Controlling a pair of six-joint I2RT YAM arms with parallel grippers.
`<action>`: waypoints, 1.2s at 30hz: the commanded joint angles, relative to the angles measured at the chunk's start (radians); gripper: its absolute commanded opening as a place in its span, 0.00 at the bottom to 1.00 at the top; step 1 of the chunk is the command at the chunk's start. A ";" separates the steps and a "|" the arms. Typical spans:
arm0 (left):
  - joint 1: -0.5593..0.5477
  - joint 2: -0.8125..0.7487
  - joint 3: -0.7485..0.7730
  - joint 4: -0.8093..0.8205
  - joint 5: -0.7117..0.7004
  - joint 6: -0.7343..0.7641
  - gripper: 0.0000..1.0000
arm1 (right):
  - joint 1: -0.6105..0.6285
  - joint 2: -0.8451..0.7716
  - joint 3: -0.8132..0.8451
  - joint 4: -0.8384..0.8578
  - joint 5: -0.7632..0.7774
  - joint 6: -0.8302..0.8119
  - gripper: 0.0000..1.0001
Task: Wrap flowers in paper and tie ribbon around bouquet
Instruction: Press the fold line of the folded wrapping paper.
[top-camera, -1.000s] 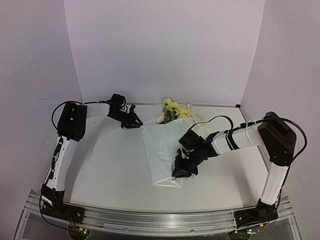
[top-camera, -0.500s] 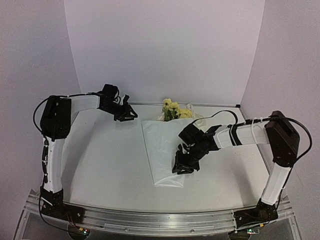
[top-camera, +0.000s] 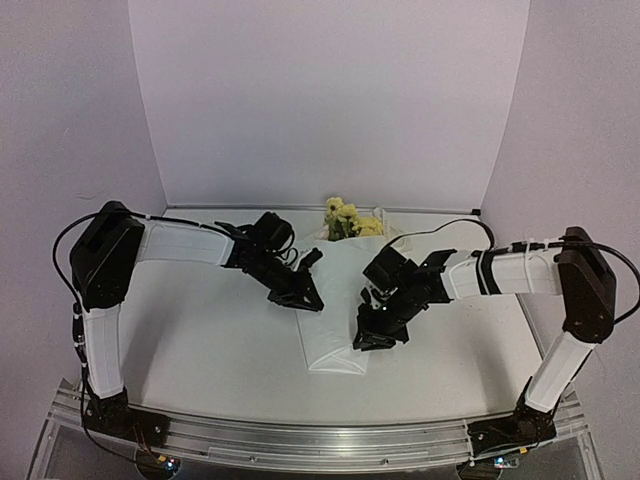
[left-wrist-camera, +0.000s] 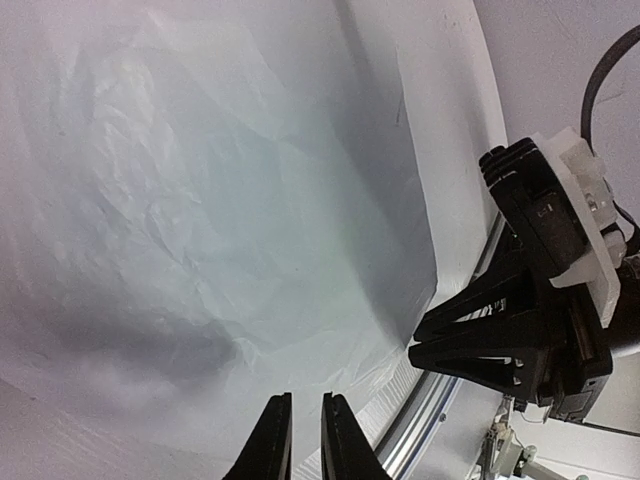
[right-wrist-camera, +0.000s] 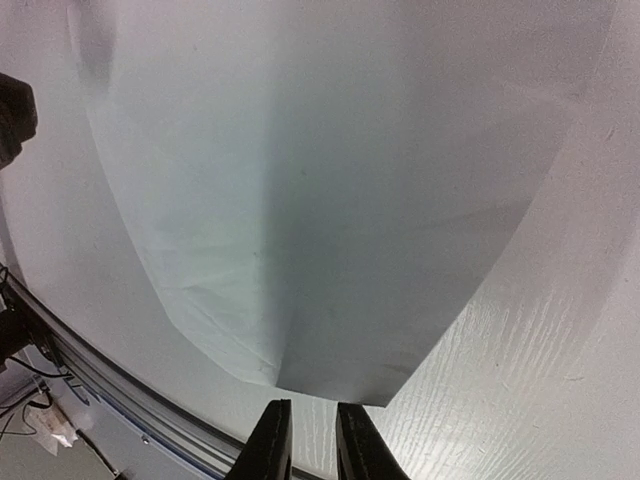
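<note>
Paper (top-camera: 332, 318) flat between left tool (top-camera: 305, 298) and right tool (top-camera: 369, 340), both barely ajar and empty.

Top cam: fixed, high, behind arm bases (top-camera: 105, 410), looks down + fwd over whole table (top-camera: 200, 340) to back wall (top-camera: 320, 100). L wrist cam: close over paper (left-wrist-camera: 200, 200), own fingers (left-wrist-camera: 275, 445) at btm edge; right gripper (left-wrist-camera: 414, 342) in shot at rt. R wrist cam: close on paper's near end, front rail (right-wrist-camera: 120, 410) lower-left. Paper shared by all three.
</note>
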 joint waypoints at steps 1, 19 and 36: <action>-0.032 0.020 0.003 0.002 0.052 0.024 0.12 | 0.033 0.011 -0.019 -0.007 0.053 -0.011 0.14; -0.128 0.155 0.034 -0.063 0.197 0.078 0.10 | 0.066 0.127 -0.044 0.069 0.093 0.043 0.04; -0.137 0.181 0.060 -0.088 0.142 0.064 0.16 | 0.065 -0.005 -0.106 0.042 0.115 -0.047 0.12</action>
